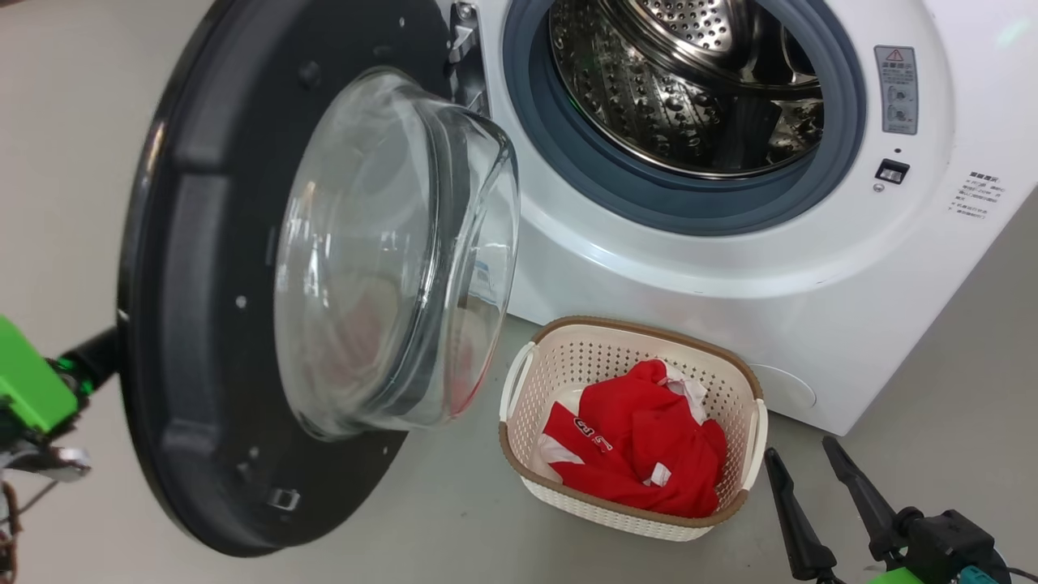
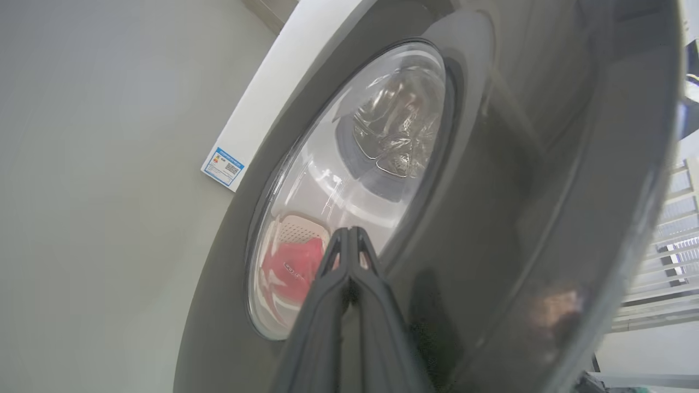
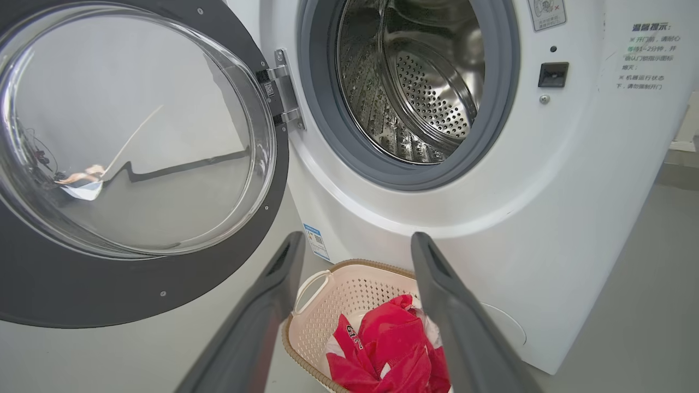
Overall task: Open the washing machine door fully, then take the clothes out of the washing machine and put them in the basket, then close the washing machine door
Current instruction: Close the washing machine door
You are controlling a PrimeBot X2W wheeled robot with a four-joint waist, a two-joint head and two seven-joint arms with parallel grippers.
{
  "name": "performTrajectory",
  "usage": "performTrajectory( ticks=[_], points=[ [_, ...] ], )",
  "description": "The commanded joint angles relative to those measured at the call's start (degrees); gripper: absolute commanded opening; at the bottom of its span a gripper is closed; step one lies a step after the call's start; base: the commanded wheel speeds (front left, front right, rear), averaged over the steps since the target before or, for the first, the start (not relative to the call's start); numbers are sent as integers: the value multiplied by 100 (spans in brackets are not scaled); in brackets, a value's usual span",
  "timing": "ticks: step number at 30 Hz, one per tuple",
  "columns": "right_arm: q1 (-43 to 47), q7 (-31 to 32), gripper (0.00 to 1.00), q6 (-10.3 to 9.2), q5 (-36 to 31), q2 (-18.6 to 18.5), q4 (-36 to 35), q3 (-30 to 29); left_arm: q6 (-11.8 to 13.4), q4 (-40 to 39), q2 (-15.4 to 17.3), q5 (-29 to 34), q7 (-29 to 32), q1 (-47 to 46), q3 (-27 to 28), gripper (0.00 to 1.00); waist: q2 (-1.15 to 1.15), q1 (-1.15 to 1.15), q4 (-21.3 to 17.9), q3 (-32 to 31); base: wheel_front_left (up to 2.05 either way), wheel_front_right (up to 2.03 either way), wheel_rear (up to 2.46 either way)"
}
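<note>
**Washer station: door open, laundry in basket**

- washing machine [image 1: 730,268]: white front-loader; steel drum [image 1: 689,89] exposed inside grey gasket [image 1: 568,162]
- washing machine door [image 1: 203,324]: hinged at the opening's left, swung wide out, glass bowl bulging toward the basket
- basket [image 1: 649,328]: on the floor [image 1: 454,519], just before the machine's front, below the opening
- clothes [image 1: 641,454]: red with white parts, bundled inside the basket
- left tool [image 2: 349,234]: fingers pressed together, gripping nothing; tips at the door's outer black face beside the window's rim, contact unclear
- right tool [image 1: 799,450]: fingers spread apart, empty, above the floor near the basket's right end, pointing toward the machine
</note>
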Motion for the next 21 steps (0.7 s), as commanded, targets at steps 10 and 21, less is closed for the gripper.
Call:
performTrajectory(
  ticks=[10,21],
  points=[
    [-92,-37,100,1,-58,1,-130,146,-39,-1282,154,-341,-91,232,-462,0,0,0,-281,-14,0,0,0],
    [-153,-37,100,1,-45,37,-126,140,-39,-1931,-7,-333,-504,277,-1153,0,0,0,-791,21,0,0,0]
  ],
)
